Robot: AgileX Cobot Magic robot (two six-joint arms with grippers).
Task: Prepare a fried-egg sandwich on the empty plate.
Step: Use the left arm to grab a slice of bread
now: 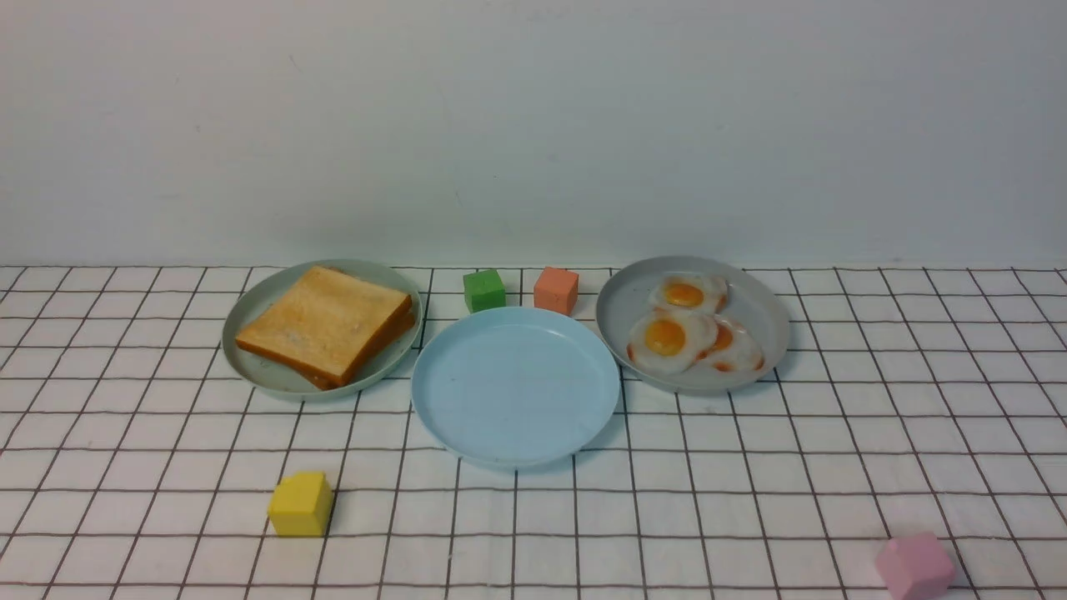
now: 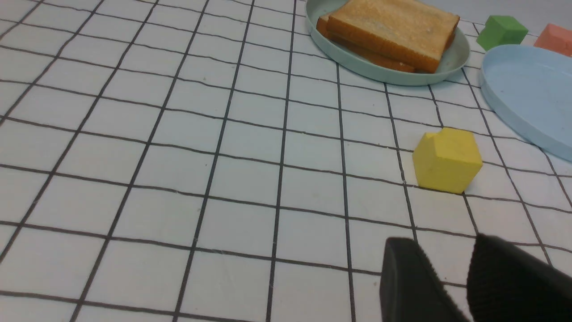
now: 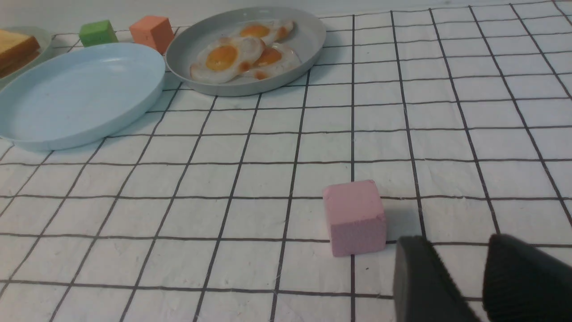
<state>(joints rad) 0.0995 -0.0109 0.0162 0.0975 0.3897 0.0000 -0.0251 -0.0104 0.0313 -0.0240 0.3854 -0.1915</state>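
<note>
The empty light blue plate (image 1: 515,385) lies mid-table with nothing on it. To its left, stacked golden-brown toast slices (image 1: 325,329) rest on a pale green plate (image 1: 275,379). To its right, three fried eggs (image 1: 667,337) with orange yolks overlap in a grey plate (image 1: 758,333). Neither arm shows in the front view. My left gripper (image 2: 440,241) hangs open and empty over the cloth, on the near side of a yellow block (image 2: 447,161). My right gripper (image 3: 453,239) is also open and empty, beside a pink block (image 3: 355,217).
A green block (image 1: 483,290) and an orange block (image 1: 556,289) stand just behind the blue plate. The yellow block (image 1: 300,504) sits front left and the pink block (image 1: 913,567) front right. A pale wall closes off the back of the checked cloth.
</note>
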